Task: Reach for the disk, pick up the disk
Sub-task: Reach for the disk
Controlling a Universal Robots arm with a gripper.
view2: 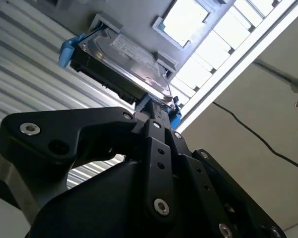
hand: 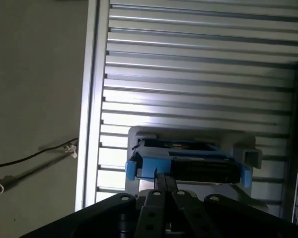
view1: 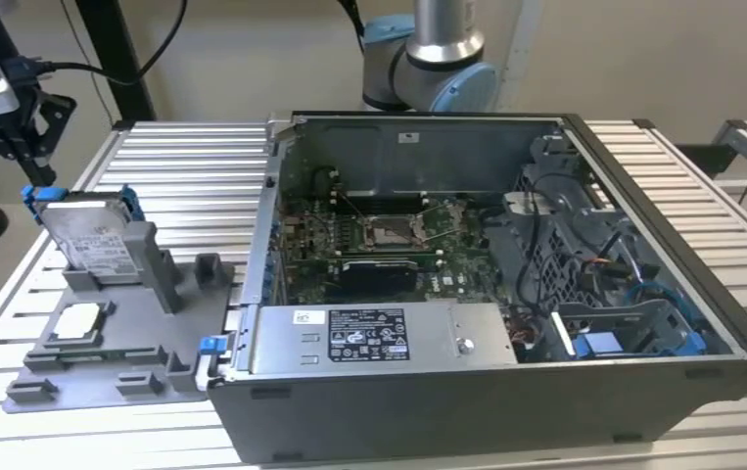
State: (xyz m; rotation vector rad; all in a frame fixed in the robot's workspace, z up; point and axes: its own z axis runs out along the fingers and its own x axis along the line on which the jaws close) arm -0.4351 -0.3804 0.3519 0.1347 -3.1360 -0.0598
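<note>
The arm is hung over the bench (view1: 177, 176) with the gripper (view1: 36, 178) pointed down, its jaws drawn narrow, just above a blue rail of the disk (view1: 86, 235). The disk is stood upright in a grey fixture (view1: 112, 343); its white label's print cannot be read.

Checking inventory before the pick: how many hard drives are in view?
1: the disk stands upright in the grey holder at the exterior view's left, near the end effector. The computer case bays may hide others.

Black claw (view2: 158, 110) beside blue end of disk (view2: 129, 62), seated in grey holder (view2: 139, 22).
</note>
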